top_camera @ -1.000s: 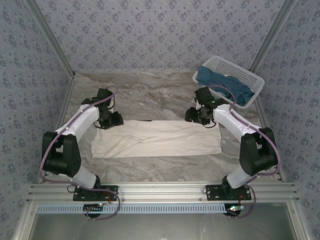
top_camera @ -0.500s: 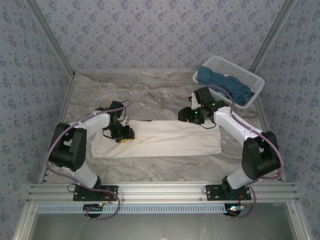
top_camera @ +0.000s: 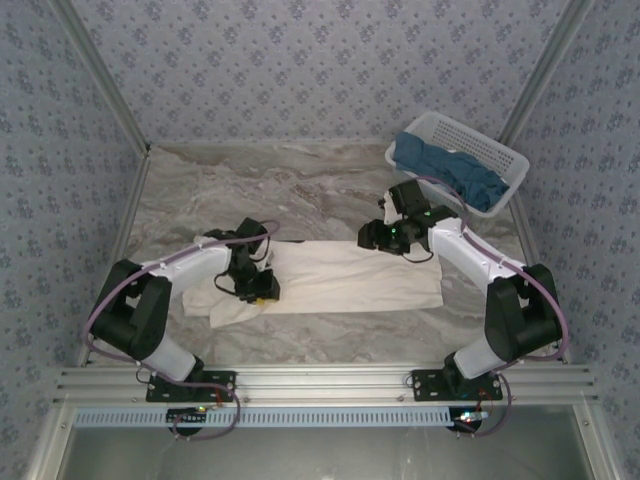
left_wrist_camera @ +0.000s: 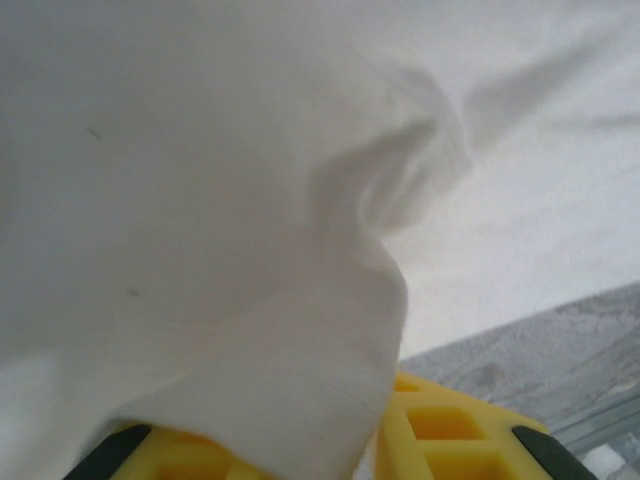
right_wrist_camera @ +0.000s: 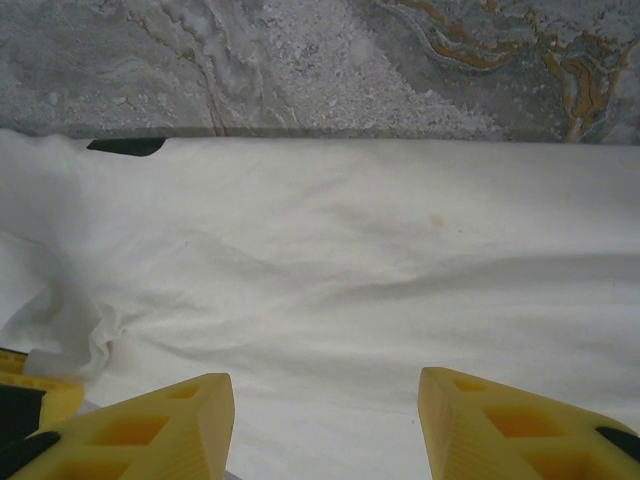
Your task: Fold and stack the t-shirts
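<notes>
On the table (top_camera: 300, 190) the white t-shirt (top_camera: 350, 280) is part folded, pinched by the left gripper (top_camera: 262, 293). The right gripper (top_camera: 373, 238) is spread open, empty.

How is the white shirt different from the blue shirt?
The white t-shirt lies spread out long on the table; the blue t-shirt is bunched up in the basket. The white t-shirt covers far more room than the blue t-shirt's heap. The left gripper has white t-shirt cloth between its fingers; no gripper touches the blue t-shirt. Both are soft cloth.
</notes>
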Robot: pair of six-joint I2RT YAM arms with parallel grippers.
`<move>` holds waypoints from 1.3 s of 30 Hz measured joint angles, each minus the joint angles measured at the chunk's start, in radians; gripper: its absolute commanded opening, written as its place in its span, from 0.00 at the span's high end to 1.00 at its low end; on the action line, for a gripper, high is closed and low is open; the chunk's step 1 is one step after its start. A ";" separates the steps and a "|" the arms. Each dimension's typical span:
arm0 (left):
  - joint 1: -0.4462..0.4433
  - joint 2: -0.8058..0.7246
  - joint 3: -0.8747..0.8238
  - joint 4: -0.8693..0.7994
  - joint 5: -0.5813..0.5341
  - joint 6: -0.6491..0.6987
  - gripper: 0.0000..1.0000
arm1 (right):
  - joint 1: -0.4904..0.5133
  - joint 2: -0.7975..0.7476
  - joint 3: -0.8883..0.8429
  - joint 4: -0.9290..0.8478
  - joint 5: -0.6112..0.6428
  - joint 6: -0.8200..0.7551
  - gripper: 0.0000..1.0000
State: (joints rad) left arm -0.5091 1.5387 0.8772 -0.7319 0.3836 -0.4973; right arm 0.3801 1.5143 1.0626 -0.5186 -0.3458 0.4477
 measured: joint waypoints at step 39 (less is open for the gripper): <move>0.575 -0.089 0.013 -0.068 -0.191 -0.047 0.68 | 0.005 0.072 -0.052 0.060 -0.041 0.040 0.48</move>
State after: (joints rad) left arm 0.0662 1.4502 0.8902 -0.8001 0.1925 -0.5446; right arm 0.3851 1.5864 1.0107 -0.4587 -0.3866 0.4877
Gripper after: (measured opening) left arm 0.329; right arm 0.518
